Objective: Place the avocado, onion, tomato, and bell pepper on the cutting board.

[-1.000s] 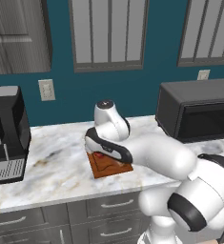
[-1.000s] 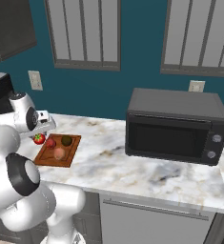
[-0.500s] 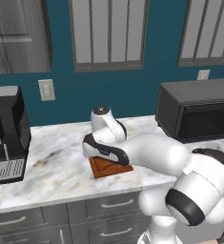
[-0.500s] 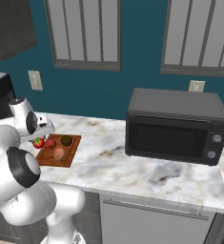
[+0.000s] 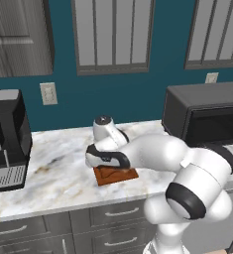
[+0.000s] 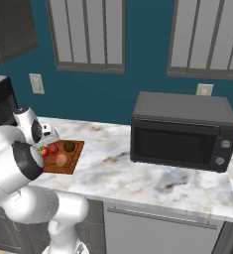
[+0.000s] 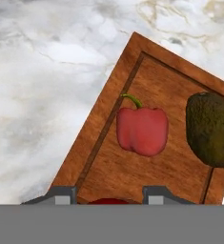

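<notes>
The reddish-brown cutting board (image 7: 156, 181) lies on the marble counter, also seen from the sides (image 6: 73, 162) (image 5: 115, 175). On it sit the red bell pepper (image 7: 142, 131) (image 6: 53, 148), the dark avocado (image 7: 211, 128) (image 6: 69, 146) and the peach-pink onion (image 6: 62, 158). My gripper (image 7: 108, 196) hangs low over the board's left end, shut on the bright red tomato (image 7: 108, 201) (image 6: 43, 151), whose top edge shows between the fingertips (image 7: 61, 194). In the left base view my own hand and forearm cover the produce.
A black microwave (image 6: 182, 131) (image 5: 207, 116) stands on the counter to the right. A coffee machine (image 5: 4, 141) stands at the far left. Bare marble counter (image 6: 138, 173) lies between the board and the microwave.
The hand has come lower and a little toward the counter's front over the board's left end, the tomato moving with it. The other produce has not moved.
</notes>
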Robot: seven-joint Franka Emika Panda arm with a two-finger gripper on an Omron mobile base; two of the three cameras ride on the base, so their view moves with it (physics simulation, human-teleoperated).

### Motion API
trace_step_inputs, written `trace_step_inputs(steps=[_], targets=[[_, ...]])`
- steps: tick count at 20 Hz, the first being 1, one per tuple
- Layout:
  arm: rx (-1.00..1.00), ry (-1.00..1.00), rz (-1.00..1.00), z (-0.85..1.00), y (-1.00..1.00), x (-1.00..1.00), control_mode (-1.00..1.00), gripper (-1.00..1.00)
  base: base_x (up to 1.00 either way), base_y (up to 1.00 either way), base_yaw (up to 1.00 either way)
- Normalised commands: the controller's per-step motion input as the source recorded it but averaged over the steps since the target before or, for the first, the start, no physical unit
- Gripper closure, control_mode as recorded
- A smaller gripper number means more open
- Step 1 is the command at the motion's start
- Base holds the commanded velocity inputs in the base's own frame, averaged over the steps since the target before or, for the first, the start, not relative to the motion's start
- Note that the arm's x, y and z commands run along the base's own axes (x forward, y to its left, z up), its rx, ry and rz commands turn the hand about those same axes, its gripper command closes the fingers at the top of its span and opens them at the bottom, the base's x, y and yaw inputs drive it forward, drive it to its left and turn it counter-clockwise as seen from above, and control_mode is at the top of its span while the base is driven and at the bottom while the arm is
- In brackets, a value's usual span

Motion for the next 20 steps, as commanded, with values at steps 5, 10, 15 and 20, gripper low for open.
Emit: trace_step_inputs(steps=[5, 10, 15, 20], targets=[[-0.01, 0.02, 0.0, -0.29, 0.01, 0.14, -1.0, 1.0, 0.0, 0.0, 0.0], [0.0, 0.01, 0.0, -0.27, 0.01, 0.03, -1.0, 1.0, 0.0, 0.0, 0.0], [0.0, 0.01, 0.0, -0.28, 0.0, 0.0, -1.0, 1.0, 0.0, 0.0, 0.0], [0.0, 0.01, 0.0, -0.28, 0.0, 0.02, -1.0, 1.0, 0.0, 0.0, 0.0]])
